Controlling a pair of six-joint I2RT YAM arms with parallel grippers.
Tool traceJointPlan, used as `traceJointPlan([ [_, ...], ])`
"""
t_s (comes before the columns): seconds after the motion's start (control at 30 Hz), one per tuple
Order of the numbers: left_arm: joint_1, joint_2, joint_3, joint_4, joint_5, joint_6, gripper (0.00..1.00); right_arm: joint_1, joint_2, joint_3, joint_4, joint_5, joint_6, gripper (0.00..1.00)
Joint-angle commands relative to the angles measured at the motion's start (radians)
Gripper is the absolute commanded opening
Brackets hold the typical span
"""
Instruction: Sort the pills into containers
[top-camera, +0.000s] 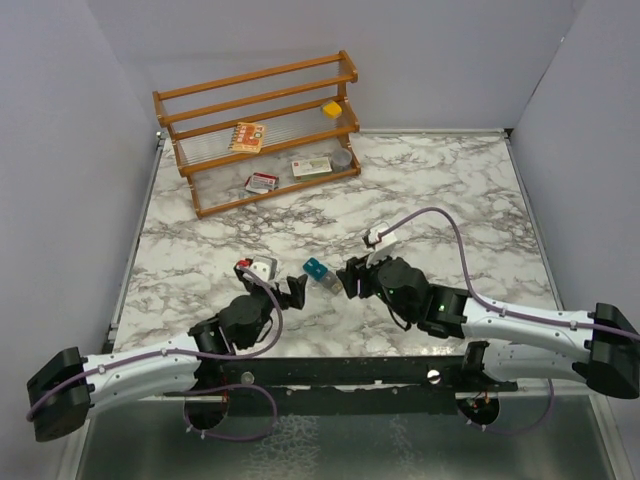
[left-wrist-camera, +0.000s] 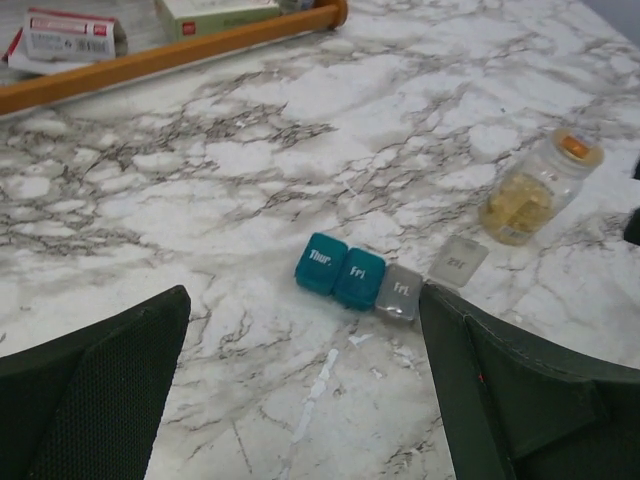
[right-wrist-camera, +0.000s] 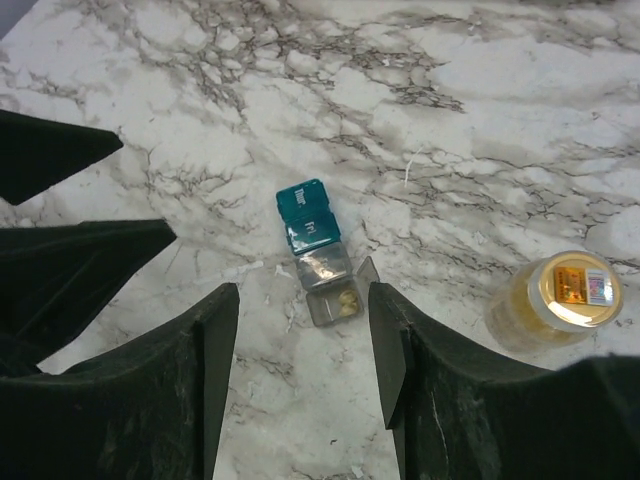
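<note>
Nearby, pill jar (left-wrist-camera: 530, 195) near organiser strip (left-wrist-camera: 360, 275), teal lids (left-wrist-camera: 340, 268) "Thur" and "Fri", left gripper (left-wrist-camera: 303, 298) and right gripper (right-wrist-camera: 300, 295) spread, empty.

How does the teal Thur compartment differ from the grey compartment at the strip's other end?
The Thur compartment is opaque teal; the end grey compartment is translucent grey. Thur's lid is shut; the grey one's lid stands open. Yellowish pills show in the grey one; Thur's contents are hidden. Both are small squares joined in one strip.
</note>
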Motion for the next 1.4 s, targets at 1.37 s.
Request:
traceJointPlan([
  [1.37, 0.302, 0.367, 0.006, 0.275, 0.370, -0.098, 0.72, -0.194, 0.266, -0.107, 0.313, -0.251, 0.006, 0.31],
])
